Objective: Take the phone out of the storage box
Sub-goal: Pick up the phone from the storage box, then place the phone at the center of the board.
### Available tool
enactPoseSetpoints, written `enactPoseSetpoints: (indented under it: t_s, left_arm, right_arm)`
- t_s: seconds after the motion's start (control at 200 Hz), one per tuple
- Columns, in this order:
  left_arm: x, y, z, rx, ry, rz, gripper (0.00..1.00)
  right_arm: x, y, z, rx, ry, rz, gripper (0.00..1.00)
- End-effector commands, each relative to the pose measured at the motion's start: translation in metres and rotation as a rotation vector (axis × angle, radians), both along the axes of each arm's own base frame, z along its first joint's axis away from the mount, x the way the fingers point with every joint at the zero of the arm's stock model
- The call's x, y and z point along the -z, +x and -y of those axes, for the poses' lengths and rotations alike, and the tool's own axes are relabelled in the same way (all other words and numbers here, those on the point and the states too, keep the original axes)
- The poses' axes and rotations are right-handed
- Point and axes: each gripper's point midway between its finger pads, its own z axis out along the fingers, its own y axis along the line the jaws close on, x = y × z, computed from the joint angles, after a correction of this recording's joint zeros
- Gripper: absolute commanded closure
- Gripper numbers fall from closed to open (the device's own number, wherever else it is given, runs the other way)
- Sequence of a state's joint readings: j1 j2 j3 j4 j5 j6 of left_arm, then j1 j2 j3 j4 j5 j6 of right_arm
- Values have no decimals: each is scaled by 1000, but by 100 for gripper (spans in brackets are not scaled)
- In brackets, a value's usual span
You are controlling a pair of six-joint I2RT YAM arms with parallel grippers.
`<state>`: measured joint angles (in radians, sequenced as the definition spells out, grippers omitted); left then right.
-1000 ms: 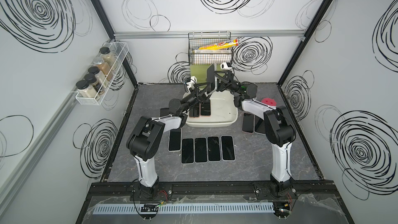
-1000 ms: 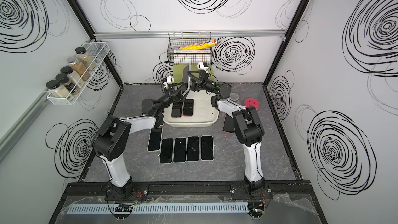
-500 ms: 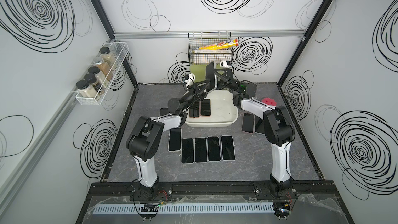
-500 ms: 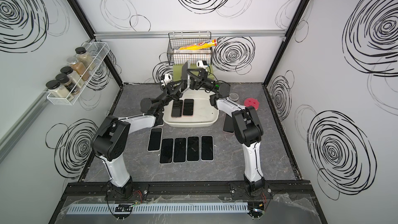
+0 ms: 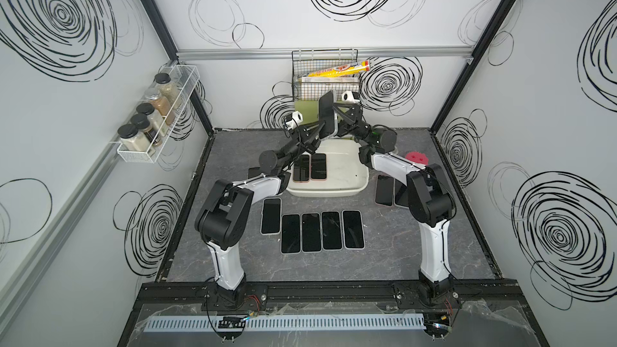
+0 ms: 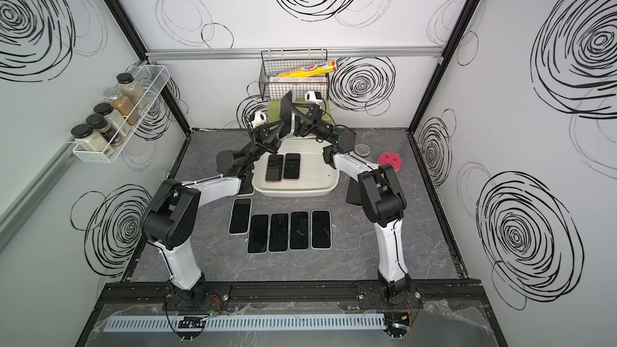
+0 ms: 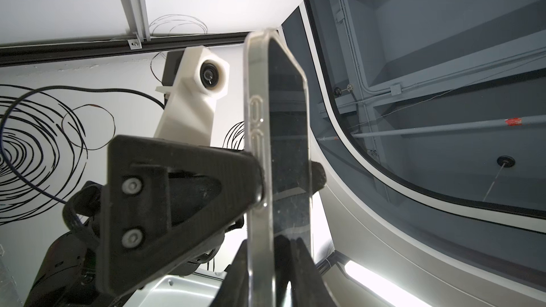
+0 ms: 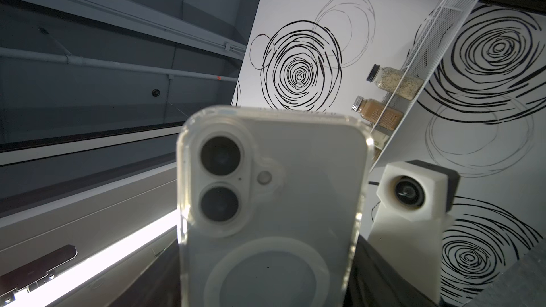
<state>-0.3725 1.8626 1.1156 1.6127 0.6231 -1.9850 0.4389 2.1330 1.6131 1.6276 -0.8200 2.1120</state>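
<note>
Mid-task. One phone (image 5: 326, 114) is out of the storage box (image 5: 329, 192) and up in the air. It stands upright over the box's far rim, on the side of the desk's (image 5: 384, 255) back edge, touching neither box nor desk.

Both arms are on it. The right gripper (image 5: 336, 119) grasps it across its width, jaws wide, one finger on each long side edge; this is clear in the left wrist view (image 7: 286, 175). The left gripper (image 5: 321, 131) is clenched thin on the phone's lower end, a finger on each face (image 7: 274, 264). The right wrist view shows the phone's back (image 8: 271, 202) in a clear case, with the right gripper's dark fingers visible at both side edges.

Done: the lift-out of this phone. It looks like a handover between arms, a judgement only.

Left to do: one gripper lets go, and the other carries the phone to a free spot on the desk and lays it flat.

The box is not empty. Two phones (image 5: 318, 166) lie flat side by side in the half toward the desk's left edge.

Already out:
- a row of five phones (image 5: 311, 232) lies in front of the box
- two more (image 5: 383, 190) lie beside it toward the desk's right edge, partly behind the right arm
- another (image 5: 252, 172) lies on the opposite side, mostly under the left arm
</note>
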Motion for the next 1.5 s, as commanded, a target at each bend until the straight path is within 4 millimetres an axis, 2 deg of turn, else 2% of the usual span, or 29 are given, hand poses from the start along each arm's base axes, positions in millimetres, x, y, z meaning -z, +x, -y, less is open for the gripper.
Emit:
enactPoseSetpoints:
  t_s: [0.0, 0.065, 0.125, 0.32, 0.541, 0.641, 0.841, 0.946, 1.061, 1.146, 1.167, 1.222, 1.267, 1.347, 1.397, 1.492]
  left_arm:
    - [-63, -56, -22, -5, -108, 351, 90]
    - [-67, -57, -22, 2, -116, 356, 92]
    - [-72, -58, -24, 3, -124, 360, 94]
    - [-79, -61, -27, 13, -143, 357, 98]
    - [-93, -68, -35, 7, -170, 374, 100]
    - [-95, -69, -39, 4, -183, 365, 100]
    - [-99, -71, -43, -2, -187, 374, 100]
    - [-99, -72, -45, 2, -160, 374, 100]
    - [-98, -76, -50, -20, -78, 381, 100]
    - [-97, -82, -54, -41, -2, 388, 100]
    - [-99, -85, -56, -47, 12, 389, 100]
    - [-97, -88, -56, -57, 66, 381, 100]
    - [-92, -92, -52, -52, 119, 376, 100]
    - [-70, -100, -35, -31, 230, 336, 100]
    - [-37, -99, -15, -5, 337, 243, 100]
    - [26, -107, 15, -5, 565, 116, 100]
  right_arm:
    - [-24, -35, 12, -155, 92, 31, 47]
    - [-25, -33, 11, -158, 95, 30, 44]
    - [-24, -32, 11, -159, 102, 22, 36]
    - [-19, -28, 10, -165, 113, -2, 30]
    - [-20, -23, 12, -164, 148, -15, 7]
    - [-20, -20, 12, -164, 161, -25, 1]
    - [-18, -17, 10, -163, 158, -39, 0]
    - [-19, -4, 28, -104, 160, -47, 0]
    - [-12, 19, 51, 12, 30, -44, 0]
    - [-4, 37, 69, 113, -118, -45, 0]
    - [7, 45, 73, 138, -164, -76, 0]
    - [19, 57, 89, 219, -249, -109, 0]
    - [29, 66, 100, 267, -321, -131, 0]
    - [38, 75, 115, 353, -448, -141, 0]
    - [49, 83, 123, 413, -563, -157, 0]
    - [61, 98, 154, 562, -775, -182, 0]
